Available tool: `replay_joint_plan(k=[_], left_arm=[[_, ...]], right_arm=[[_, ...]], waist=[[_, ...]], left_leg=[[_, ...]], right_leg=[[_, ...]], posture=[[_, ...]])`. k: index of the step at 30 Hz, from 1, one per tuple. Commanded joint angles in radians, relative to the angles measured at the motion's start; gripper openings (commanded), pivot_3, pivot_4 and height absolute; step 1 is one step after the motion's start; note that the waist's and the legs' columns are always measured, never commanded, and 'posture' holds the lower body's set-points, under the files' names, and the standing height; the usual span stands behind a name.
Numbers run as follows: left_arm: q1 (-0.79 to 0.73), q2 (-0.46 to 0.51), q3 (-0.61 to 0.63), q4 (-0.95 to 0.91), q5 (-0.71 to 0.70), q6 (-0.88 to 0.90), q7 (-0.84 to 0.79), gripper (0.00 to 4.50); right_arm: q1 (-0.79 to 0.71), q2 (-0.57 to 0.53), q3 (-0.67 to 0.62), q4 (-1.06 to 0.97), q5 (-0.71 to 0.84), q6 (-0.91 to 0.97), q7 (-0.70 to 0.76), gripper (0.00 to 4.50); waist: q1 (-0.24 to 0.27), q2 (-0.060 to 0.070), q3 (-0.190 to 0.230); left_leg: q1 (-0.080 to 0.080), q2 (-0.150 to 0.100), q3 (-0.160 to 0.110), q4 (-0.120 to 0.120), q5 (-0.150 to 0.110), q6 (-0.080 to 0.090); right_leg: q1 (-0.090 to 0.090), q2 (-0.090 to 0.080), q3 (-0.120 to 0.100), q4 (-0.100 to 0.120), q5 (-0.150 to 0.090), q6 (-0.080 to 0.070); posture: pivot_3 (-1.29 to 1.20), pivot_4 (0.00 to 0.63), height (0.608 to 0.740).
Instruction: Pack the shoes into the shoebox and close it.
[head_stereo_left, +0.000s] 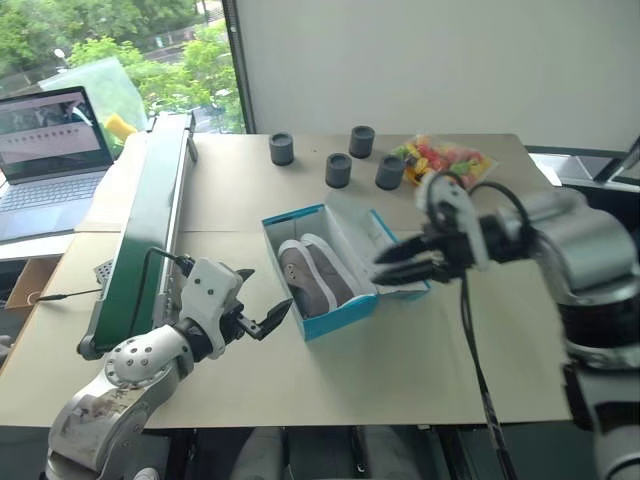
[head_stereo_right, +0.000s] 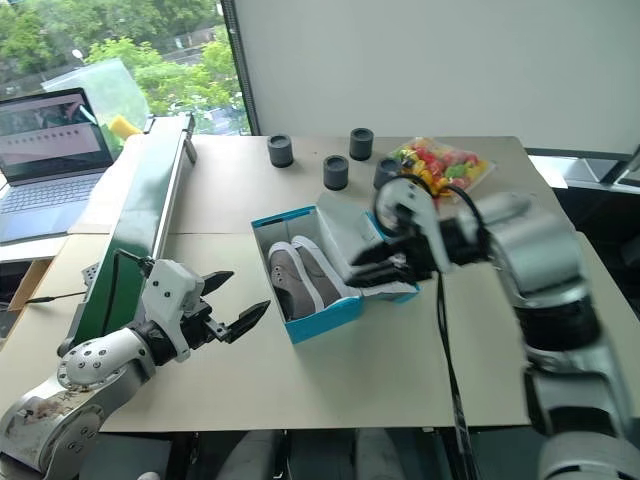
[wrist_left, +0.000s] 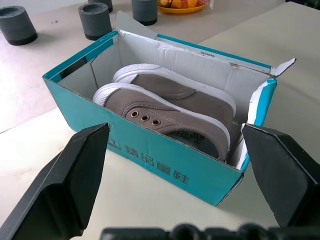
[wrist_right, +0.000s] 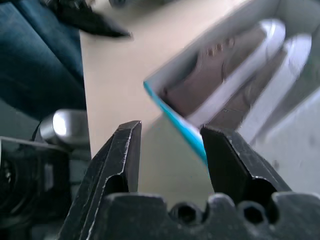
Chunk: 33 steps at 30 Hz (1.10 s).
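Already both shoes (wrist_left: 170, 107) lie inside the shoebox (head_stereo_left: 340, 318) mid-bench; left pincer (head_stereo_left: 268, 322) gapes empty nearby, right pincer (head_stereo_left: 400, 262) (parted, empty) hovers over the lid (head_stereo_left: 352, 232). Closing comes next.

Shoes (head_stereo_left: 312, 275) lie side by side in shoebox (head_stereo_left: 340, 318).

The shoebox (wrist_left: 165, 170) side bears dark Chinese characters; unreadable.
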<state>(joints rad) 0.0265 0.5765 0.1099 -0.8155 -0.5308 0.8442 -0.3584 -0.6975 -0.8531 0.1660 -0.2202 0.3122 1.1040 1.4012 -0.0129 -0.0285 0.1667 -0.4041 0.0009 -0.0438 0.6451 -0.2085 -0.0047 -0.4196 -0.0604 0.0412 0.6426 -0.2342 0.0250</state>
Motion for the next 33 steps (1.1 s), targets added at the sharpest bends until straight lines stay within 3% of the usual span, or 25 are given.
replay_joint_plan(k=[1, 5, 7, 9, 16, 20, 24, 28, 33], left_arm=[[0.010, 0.013, 0.003, -0.045, -0.011, -0.044, -0.038, 4.50], [0.041, 0.035, 0.025, -0.079, -0.031, -0.051, -0.069, 4.50], [0.057, 0.058, 0.054, -0.089, -0.052, -0.048, -0.094, 4.50], [0.078, 0.084, 0.088, -0.098, -0.070, -0.046, -0.122, 4.50], [0.128, 0.139, 0.169, -0.126, -0.125, -0.030, -0.154, 4.50], [0.121, 0.145, 0.164, -0.134, -0.142, -0.025, -0.140, 4.50], [0.119, 0.155, 0.162, -0.126, -0.149, -0.029, -0.139, 4.50], [0.102, 0.169, 0.164, -0.114, -0.156, -0.025, -0.141, 4.50], [0.089, 0.176, 0.168, -0.113, -0.164, -0.016, -0.133, 4.50]], right_arm=[[0.089, 0.050, 0.081, 0.042, -0.103, 0.016, -0.232, 1.91], [0.141, 0.132, 0.070, 0.025, -0.131, 0.082, -0.410, 0.82], [0.144, 0.194, 0.063, 0.078, -0.169, 0.096, -0.527, 0.03], [0.145, 0.246, 0.055, 0.147, -0.211, 0.080, -0.639, 0.03], [0.088, 0.490, -0.171, 0.417, -0.236, -0.001, -0.983, 0.03], [0.073, 0.638, -0.368, 0.473, -0.204, -0.081, -1.190, 0.03], [0.010, 0.807, -0.679, 0.527, -0.032, -0.301, -1.380, 0.03], [-0.066, 0.905, -0.866, 0.572, 0.235, -0.411, -1.322, 0.03], [-0.119, 0.927, -0.899, 0.525, 0.491, -0.350, -1.198, 0.03]], waist=[[-0.007, -0.001, 0.000], [-0.012, 0.000, 0.000], [-0.012, 0.000, 0.000], [-0.011, -0.001, 0.000], [-0.012, -0.001, 0.000], [-0.020, -0.002, -0.001], [-0.027, -0.002, 0.000], [-0.035, -0.001, 0.000], [-0.035, 0.000, 0.000]], left_leg=[[0.000, 0.000, 0.000, 0.000, 0.000, 0.000], [0.000, 0.001, 0.003, 0.000, 0.000, 0.000], [0.000, 0.001, 0.004, 0.000, 0.000, 0.000], [0.001, 0.001, 0.003, 0.000, 0.000, 0.000], [0.000, 0.001, 0.003, 0.000, 0.000, 0.000], [0.003, 0.001, 0.003, 0.000, 0.000, 0.000], [0.004, 0.001, 0.003, 0.001, 0.000, 0.000], [0.003, 0.002, 0.004, 0.000, 0.000, 0.000], [0.003, 0.002, 0.004, -0.001, 0.000, 0.000]], right_leg=[[0.000, 0.000, 0.000, 0.000, 0.000, 0.000], [-0.003, 0.001, 0.004, 0.003, 0.000, 0.000], [-0.003, 0.001, 0.004, 0.003, 0.000, 0.000], [-0.002, 0.001, 0.004, 0.003, 0.000, 0.000], [-0.002, 0.001, 0.004, 0.003, 0.000, 0.000], [0.000, 0.001, 0.004, 0.003, 0.000, 0.000], [0.002, 0.001, 0.004, 0.003, 0.000, 0.000], [0.000, 0.002, 0.005, 0.004, 0.000, 0.000], [-0.001, 0.002, 0.005, 0.004, 0.000, 0.000]], posture=[[0.00, 0.150, 0.728], [0.00, 0.150, 0.728], [0.00, 0.150, 0.728], [0.00, 0.150, 0.728], [0.00, 0.150, 0.728], [0.00, 0.150, 0.728], [0.00, 0.150, 0.728], [0.00, 0.150, 0.728], [0.00, 0.150, 0.728]])
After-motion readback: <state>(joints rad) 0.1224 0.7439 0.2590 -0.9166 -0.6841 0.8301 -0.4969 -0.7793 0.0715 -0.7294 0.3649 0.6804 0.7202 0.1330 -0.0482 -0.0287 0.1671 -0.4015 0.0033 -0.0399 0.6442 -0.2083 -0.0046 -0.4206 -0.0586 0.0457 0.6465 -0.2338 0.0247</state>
